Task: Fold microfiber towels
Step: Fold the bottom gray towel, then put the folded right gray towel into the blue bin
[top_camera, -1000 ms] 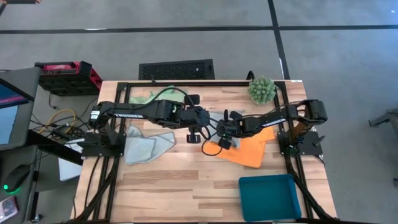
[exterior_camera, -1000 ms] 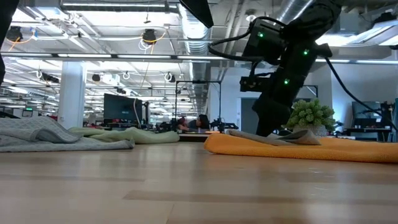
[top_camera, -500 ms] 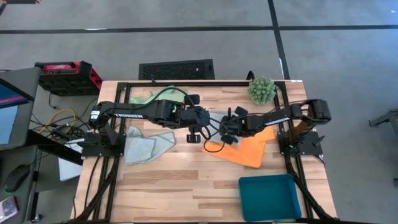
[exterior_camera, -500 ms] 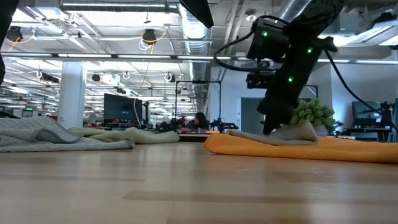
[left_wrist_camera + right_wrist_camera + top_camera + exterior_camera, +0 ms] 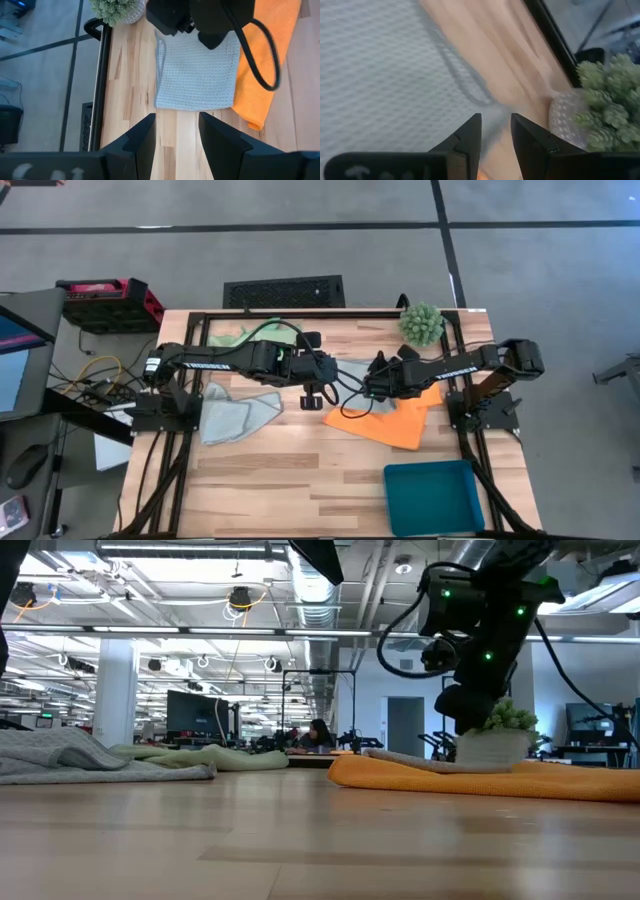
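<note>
From above, the right gripper hovered over a folded pale blue-grey microfiber towel resting partly on the flat orange microfiber cloth. Its wrist camera showed empty jaws slightly parted, towel weave just beyond. The left gripper stood spread, the towel ahead.

Pale blue-grey towel: soft waffle-weave cloth, matt, finely gridded. Orange towel: smoother microfibre, matt, rolled hem. Table: pale planked wood, faintly satin, grain showing. Left gripper fingers: dark matt plastic, smooth. Plant: spiky, plastic-looking, in a pale textured pot. Tray: smooth teal plastic. Frame rail: black metal, slightly glossy.
</note>
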Controlling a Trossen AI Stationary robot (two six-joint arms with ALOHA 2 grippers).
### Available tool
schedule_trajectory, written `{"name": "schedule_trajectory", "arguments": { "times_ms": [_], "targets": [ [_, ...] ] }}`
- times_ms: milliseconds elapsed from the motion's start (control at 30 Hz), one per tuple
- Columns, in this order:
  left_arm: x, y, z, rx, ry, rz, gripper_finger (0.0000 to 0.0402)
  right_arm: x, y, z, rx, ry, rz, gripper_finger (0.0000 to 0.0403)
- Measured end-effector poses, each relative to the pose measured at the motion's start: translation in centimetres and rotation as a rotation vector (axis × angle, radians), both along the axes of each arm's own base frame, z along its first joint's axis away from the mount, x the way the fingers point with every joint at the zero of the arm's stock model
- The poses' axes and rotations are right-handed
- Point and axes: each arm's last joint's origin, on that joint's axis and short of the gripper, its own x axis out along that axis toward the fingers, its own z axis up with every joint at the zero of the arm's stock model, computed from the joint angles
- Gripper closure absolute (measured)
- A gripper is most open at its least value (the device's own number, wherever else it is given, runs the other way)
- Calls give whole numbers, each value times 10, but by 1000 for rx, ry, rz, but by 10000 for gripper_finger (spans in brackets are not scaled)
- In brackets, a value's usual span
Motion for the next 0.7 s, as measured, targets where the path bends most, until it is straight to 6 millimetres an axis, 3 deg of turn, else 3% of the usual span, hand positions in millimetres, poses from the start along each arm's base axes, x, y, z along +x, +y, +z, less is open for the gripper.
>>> {"name": "schedule_trajectory", "arguments": {
  "times_ms": [267,400,700],
  "targets": [
    [0,0,-5,-29,2,17,259,-4,11,12,1,-53,37,274],
    [1,-2,-30,-83,69,-1,260,-11,24,32,13,-138,92,274],
    [16,-7,-102,-126,9,-197,259,-37,54,71,125,-279,291,275]
  ]
}}
